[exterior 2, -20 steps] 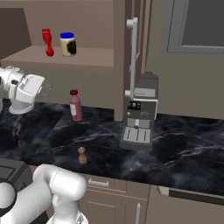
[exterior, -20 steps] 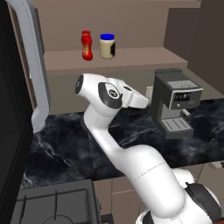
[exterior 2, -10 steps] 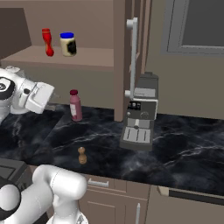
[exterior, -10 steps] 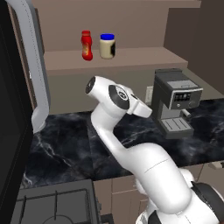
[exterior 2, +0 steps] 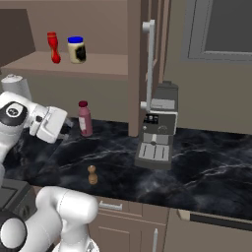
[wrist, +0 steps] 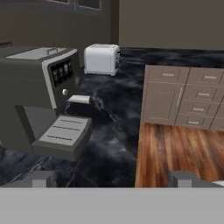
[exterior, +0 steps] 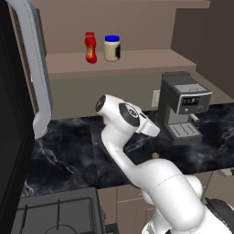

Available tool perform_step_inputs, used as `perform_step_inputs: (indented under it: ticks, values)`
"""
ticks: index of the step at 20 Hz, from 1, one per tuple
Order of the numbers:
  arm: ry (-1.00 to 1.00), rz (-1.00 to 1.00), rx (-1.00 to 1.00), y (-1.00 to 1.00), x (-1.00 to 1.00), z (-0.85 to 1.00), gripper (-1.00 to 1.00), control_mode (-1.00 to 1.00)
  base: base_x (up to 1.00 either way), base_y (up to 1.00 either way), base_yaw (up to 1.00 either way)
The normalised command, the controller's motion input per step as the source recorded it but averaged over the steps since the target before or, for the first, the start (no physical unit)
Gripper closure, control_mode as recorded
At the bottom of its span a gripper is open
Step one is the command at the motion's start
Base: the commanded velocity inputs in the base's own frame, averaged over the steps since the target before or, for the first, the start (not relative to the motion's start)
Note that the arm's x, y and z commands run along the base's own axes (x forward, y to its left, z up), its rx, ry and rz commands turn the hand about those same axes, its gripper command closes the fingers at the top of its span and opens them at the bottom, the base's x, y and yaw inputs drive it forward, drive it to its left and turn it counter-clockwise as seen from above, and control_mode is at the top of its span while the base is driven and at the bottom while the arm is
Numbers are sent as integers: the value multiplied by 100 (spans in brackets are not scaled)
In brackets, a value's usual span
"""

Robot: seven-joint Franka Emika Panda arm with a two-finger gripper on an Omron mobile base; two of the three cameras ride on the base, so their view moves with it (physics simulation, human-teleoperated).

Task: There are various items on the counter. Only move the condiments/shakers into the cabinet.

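Observation:
On the cabinet's shelf board (exterior: 146,59) (exterior 2: 108,66) stand the small red squeeze bottle (exterior: 90,47) (exterior 2: 53,47) and the cream jar with a blue lid (exterior: 112,48) (exterior 2: 76,49), side by side. The tiny brown shaker (exterior 2: 92,174) (exterior: 155,156) stands upright near the front of the black marble counter (exterior: 68,151) (exterior 2: 206,172). My gripper (exterior: 153,130) (exterior 2: 65,128) (wrist: 113,181) hangs above the counter, below the shelf, up and to the left of the shaker. It is open, with nothing between its fingertips (wrist: 43,179).
A pink bottle with a dark red cap (exterior 2: 85,118) stands at the back of the counter. The grey coffee machine (exterior: 183,107) (exterior 2: 158,125) (wrist: 35,96) sits close ahead of the hand, a white toaster (wrist: 101,59) beyond it. The open cabinet door (exterior: 32,68) juts out; a stovetop (exterior: 55,215) lies below left.
The arm has swung down and away from the shelf, towards the coffee machine. The hand now hangs lower over the counter. The jaws stayed open.

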Motion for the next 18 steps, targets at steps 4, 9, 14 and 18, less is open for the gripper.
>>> perform_step_inputs:
  ticks: [4,9,14,18]
  values:
    - [0,-8,0,0,0,-39,-100,-100,0,0,0]
    - [8,-20,0,0,10,-33,-100,-100,0,0,0]
    - [13,-25,0,0,9,-31,-100,-100,0,0,0]
    - [13,-24,0,0,1,-36,-100,-100,0,0,0]
